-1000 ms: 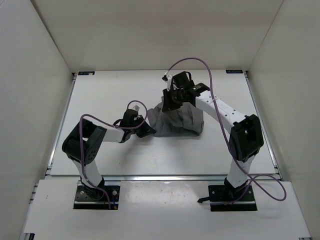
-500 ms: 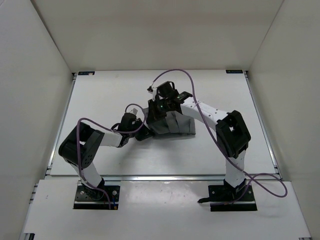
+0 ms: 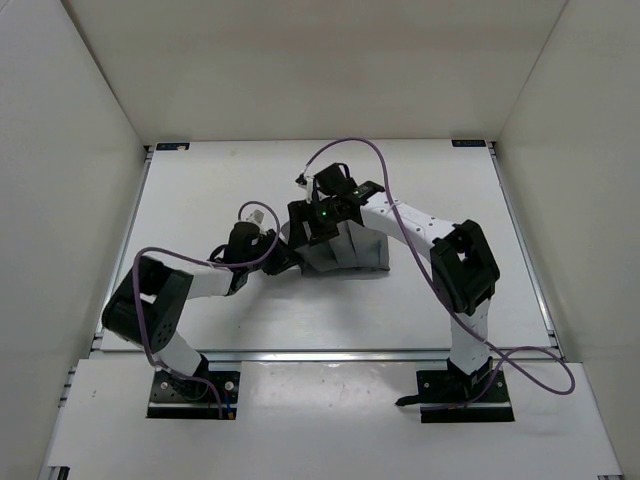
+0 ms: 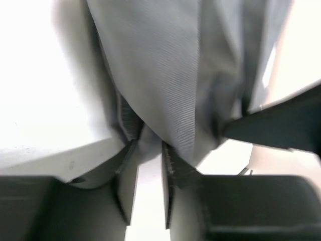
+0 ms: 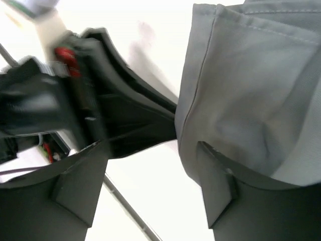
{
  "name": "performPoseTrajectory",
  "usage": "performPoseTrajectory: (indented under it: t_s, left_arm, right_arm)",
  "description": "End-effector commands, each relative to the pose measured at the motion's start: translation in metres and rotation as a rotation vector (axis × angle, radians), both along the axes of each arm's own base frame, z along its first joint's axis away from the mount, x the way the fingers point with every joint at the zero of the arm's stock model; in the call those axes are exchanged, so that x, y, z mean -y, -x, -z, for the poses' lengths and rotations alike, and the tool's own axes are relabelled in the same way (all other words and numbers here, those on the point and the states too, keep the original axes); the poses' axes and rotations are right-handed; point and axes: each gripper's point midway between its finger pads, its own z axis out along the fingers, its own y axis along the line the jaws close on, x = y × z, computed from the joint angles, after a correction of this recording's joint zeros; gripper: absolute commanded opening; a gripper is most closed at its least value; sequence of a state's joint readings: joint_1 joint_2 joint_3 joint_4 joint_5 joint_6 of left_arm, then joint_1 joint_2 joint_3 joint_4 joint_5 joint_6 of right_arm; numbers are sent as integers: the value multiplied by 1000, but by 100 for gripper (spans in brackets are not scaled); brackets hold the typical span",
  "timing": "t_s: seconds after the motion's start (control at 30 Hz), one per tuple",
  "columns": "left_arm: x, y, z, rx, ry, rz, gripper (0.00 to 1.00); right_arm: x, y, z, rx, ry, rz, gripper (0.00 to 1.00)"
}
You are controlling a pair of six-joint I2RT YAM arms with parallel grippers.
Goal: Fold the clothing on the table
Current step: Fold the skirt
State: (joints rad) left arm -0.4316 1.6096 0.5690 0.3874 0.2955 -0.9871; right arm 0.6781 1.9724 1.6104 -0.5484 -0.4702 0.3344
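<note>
Near the middle of the desk [image 3: 200, 200], seen from above, the clothing [image 3: 352, 250] lies as a compact grey bundle whose long axis runs from 9 to 3 o'clock. Both of my arms meet at its 9 o'clock end, while the 3 o'clock end lies free and closer to my right arm's base. My right claw [image 3: 312, 228] sits over the bundle's 10 o'clock corner with its jaws spread wide. In its wrist view a hemmed edge of cloth drapes against one finger [image 5: 220, 196], but nothing is pinched. My left claw [image 3: 283, 260] is just off the same end at about 8 o'clock, so the cloth lies at 3 o'clock from it. Its jaws are narrowly parted, with a slit of desk showing between them. A fold of fabric hangs right at the fingertips [image 4: 169, 170], touching but, as far as I can tell, not squeezed. I judge any further fold would have to carry one end along that 9-to-3 axis onto the other.
</note>
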Motion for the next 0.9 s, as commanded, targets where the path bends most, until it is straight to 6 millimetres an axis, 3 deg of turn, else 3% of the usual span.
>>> performPoseTrajectory:
  t_s: [0.0, 0.03, 0.07, 0.1, 0.13, 0.17, 0.2, 0.23, 0.37, 0.5, 0.6, 0.87]
  left_arm:
    - [-7, -9, -40, 89, 30, 3, 37]
    - [-11, -10, -50, 116, 27, 6, 40]
    - [-22, -9, -45, 92, 2, -9, 41]
    - [-27, -5, -51, 100, -20, 0, 46]
    - [-38, -6, -61, 135, -36, -11, 55]
    - [-48, 0, -52, 99, -65, -25, 63]
    - [-55, 5, -58, 123, -92, -15, 98]
    - [-63, 5, -65, 162, -114, -17, 99]
    - [-83, 23, -62, 164, -218, 10, 99]
    - [-77, 36, -70, 242, -212, 97, 99]
    - [-76, 45, -70, 238, -267, 132, 99]
    - [-121, 58, -50, 134, -552, 86, 99]
  right_arm:
    - [13, -16, -56, 168, -49, 46, 70]
    - [22, -18, -66, 194, -48, 80, 70]
    - [35, -21, -74, 223, -53, 105, 70]
    - [50, -26, -74, 237, -41, 146, 70]
    - [60, -29, -90, 280, -59, 172, 71]
    - [78, -29, -93, 286, -60, 202, 71]
    - [91, -34, -95, 292, -58, 230, 72]
    - [106, -31, -93, 292, -44, 245, 73]
    - [154, -27, -75, 290, 37, 328, 72]
    - [177, -18, -57, 281, 84, 359, 72]
    - [182, -10, -47, 263, 91, 362, 73]
    - [179, -3, -36, 238, 91, 347, 73]
